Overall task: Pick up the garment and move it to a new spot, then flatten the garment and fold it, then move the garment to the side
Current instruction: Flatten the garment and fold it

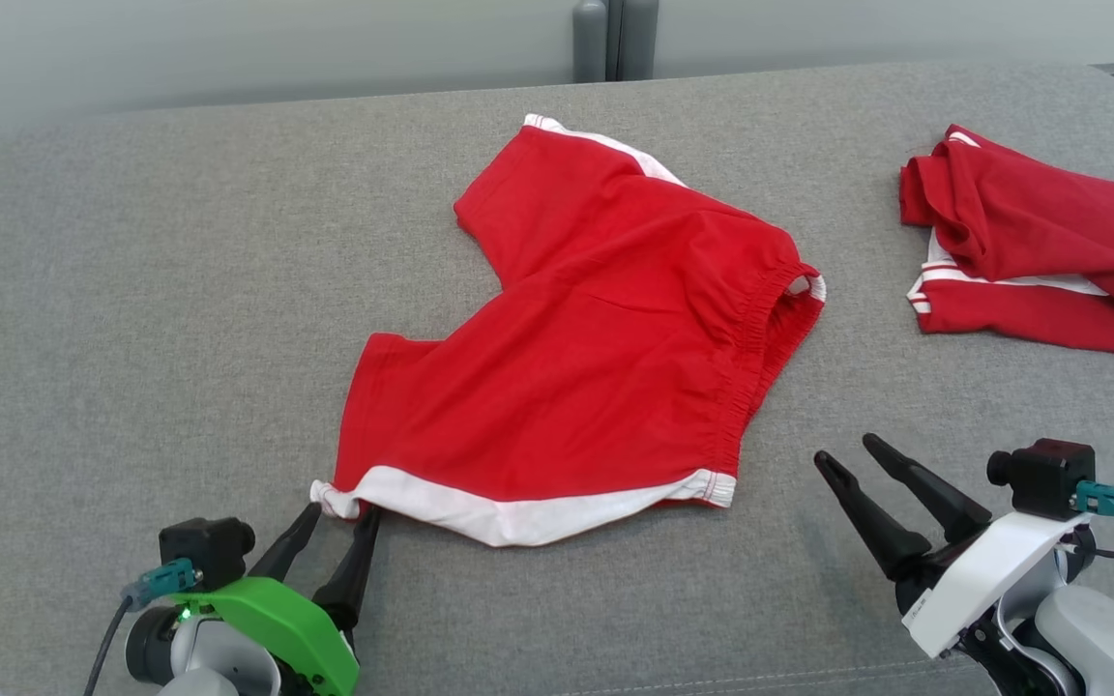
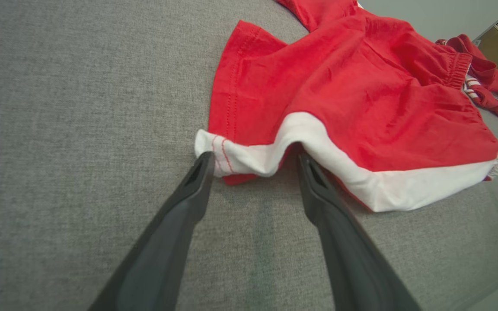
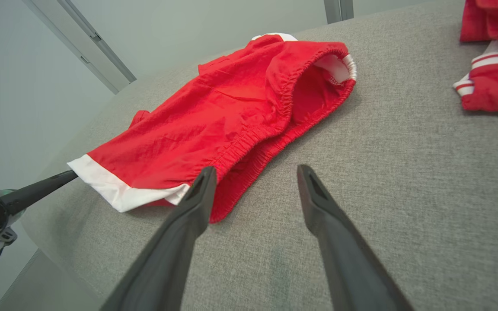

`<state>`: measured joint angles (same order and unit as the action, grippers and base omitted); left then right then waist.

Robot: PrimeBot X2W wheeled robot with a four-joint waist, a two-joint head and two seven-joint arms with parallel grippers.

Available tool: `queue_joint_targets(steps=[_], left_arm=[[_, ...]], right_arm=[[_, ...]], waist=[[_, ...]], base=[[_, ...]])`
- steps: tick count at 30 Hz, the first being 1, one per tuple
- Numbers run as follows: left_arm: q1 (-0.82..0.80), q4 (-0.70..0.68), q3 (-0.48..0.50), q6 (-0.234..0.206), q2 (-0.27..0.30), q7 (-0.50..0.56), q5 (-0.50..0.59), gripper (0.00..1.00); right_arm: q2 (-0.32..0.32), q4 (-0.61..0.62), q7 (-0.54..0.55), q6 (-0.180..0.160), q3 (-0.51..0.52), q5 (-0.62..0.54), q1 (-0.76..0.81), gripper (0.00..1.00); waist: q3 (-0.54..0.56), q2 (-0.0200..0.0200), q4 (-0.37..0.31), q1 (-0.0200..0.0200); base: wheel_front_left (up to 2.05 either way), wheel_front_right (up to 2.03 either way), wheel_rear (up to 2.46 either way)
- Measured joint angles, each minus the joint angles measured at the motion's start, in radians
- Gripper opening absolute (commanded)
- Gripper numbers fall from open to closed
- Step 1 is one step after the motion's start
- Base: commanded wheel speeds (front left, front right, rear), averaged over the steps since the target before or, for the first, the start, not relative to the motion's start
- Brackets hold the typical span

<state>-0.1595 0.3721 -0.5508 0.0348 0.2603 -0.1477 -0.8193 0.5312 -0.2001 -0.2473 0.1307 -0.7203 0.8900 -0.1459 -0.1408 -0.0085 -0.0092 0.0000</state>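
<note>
Garment: red shorts lie spread at the middle of the grey table, leg hems to my left and waistband to my right.
Left jaws: wide and holding nothing, tips astride the white hem corner.
Right jaws: wide and empty, near the waistband end but clear of the cloth.
Why so: with one pair at each near corner, I judge this suits pulling the shorts flat before folding.
Other garment: red, bunched, well apart at the far right.
Containers: a cardboard box beyond the table; both garments lie straight on the table.
</note>
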Motion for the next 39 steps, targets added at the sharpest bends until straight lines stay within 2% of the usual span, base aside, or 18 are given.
queue_joint_targets(steps=[14,29,39], left_arm=[[0.001,0.004,0.019,-0.035,0.007,-0.022,0.022,1.0],[0.0,-0.094,0.066,-0.071,0.017,-0.056,0.022,1.0],[0.021,-0.085,0.063,-0.075,0.005,-0.035,-0.001,1.0]], right_arm=[[-0.036,0.025,0.0,0.0,0.029,-0.001,0.015,1.0],[-0.068,0.056,0.0,0.0,0.061,-0.021,0.035,1.0],[-0.069,0.027,0.0,0.0,-0.011,-0.028,0.055,1.0]], waist=[[0.009,0.0,0.006,0.0],[0.011,-0.0001,0.016,0.0],[0.007,-0.0001,0.02,0.0]], base=[[0.0,0.0,0.0],[0.0,0.0,0.0],[0.0,0.0,0.0]])
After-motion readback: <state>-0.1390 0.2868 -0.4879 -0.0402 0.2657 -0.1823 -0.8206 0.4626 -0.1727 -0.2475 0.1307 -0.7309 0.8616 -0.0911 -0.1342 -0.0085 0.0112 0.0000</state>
